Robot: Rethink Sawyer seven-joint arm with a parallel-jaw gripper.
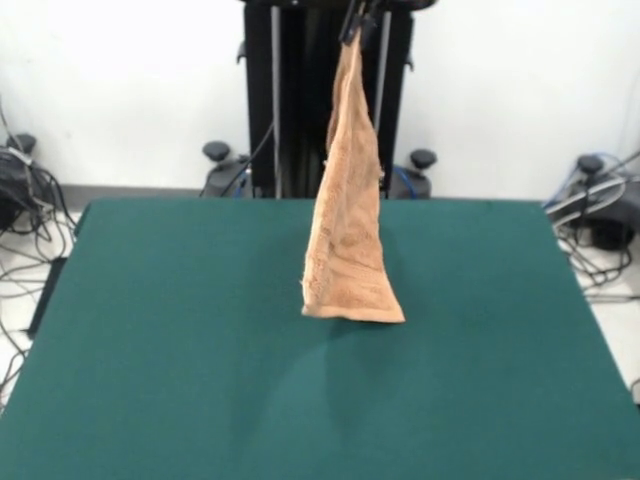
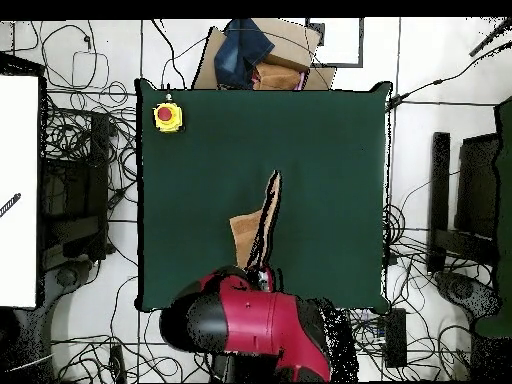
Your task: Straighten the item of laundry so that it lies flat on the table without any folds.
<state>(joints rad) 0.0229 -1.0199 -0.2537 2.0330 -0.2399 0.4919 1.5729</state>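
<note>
The orange-tan towel point(image 1: 350, 230) hangs in a long narrow drape from the top of the front view, pinched at its upper corner by my gripper point(image 1: 353, 18), which is shut on it. Its lower edge point(image 1: 352, 312) hangs just above the green table point(image 1: 180, 350), or barely touches it; I cannot tell which. From overhead the towel point(image 2: 262, 222) shows as a thin upright strip over the table point(image 2: 330, 150), just beyond the red arm point(image 2: 250, 318), which hides the gripper there.
A yellow box with a red button point(image 2: 167, 117) sits on the table's corner in the overhead view. A cardboard box with dark cloth point(image 2: 255, 55) lies past the far edge. Cables and equipment surround the table.
</note>
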